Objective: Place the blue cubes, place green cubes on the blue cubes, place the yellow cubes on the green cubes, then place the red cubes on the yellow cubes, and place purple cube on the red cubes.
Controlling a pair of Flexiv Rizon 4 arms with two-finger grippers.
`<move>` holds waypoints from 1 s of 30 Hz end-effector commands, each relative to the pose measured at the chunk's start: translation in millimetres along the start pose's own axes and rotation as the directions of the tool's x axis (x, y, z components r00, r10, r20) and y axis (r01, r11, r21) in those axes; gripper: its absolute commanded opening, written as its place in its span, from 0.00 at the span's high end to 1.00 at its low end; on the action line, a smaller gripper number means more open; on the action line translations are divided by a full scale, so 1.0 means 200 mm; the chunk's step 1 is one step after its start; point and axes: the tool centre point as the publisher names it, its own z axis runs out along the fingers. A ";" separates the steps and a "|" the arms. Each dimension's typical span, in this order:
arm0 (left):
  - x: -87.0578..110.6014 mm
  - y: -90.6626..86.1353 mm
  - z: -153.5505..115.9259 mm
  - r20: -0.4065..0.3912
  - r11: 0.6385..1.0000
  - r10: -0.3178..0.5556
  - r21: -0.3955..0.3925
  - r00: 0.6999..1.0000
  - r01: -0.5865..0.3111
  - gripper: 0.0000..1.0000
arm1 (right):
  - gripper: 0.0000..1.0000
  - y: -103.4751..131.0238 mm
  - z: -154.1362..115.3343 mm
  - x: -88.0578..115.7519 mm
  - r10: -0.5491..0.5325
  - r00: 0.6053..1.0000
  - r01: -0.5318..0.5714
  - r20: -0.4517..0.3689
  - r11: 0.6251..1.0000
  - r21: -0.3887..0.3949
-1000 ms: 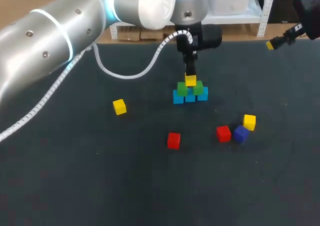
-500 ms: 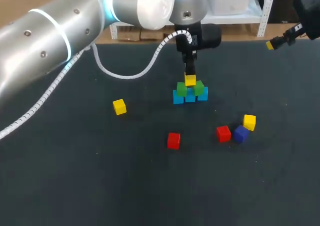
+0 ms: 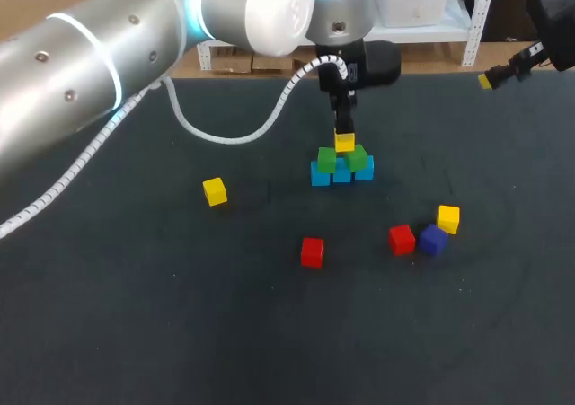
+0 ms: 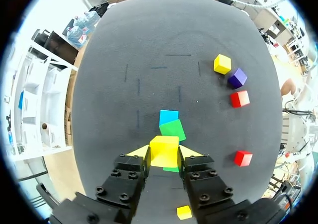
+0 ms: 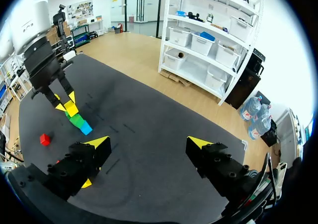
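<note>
The dark table (image 3: 180,315) carries a small stack and scattered cubes. The left hand (image 3: 343,134) stands over the stack, its fingers clenched from two sides on a yellow cube (image 4: 164,151). Directly under that cube sit two green cubes (image 3: 327,160), and under those a row of blue cubes (image 3: 341,174). Well apart from this hand, off to one side, lie two red cubes (image 3: 402,238), the purple cube (image 3: 433,240) touching one of them, and a spare yellow (image 3: 447,217). Another yellow (image 3: 214,190) lies alone, far from the hand. The right hand (image 5: 148,143) hangs at the table's far edge, released and holding nothing, the stack well ahead of it.
</note>
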 end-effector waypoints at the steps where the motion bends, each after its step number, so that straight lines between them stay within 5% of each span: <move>1: 0.03 -0.06 -0.01 0.010 0.999 -0.006 -0.034 1.000 0.006 1.00 | 0.00 0.00 0.00 0.00 0.001 1.000 -0.001 0.000 1.000 0.003; 12: 0.08 -0.09 -0.04 -0.008 0.990 -0.026 -0.136 1.000 0.025 1.00 | 0.00 0.00 0.00 0.00 0.001 1.000 -0.001 0.000 1.000 0.003; 18: 0.06 -0.15 -0.03 -0.006 0.991 -0.023 -0.129 1.000 0.022 1.00 | 0.00 0.00 0.00 0.00 0.001 1.000 -0.001 0.000 1.000 0.003; 30: 0.04 -0.08 0.00 -0.013 0.986 -0.058 -0.160 0.998 0.055 1.00 | 0.00 0.00 0.00 0.00 0.001 1.000 -0.001 0.000 1.000 0.003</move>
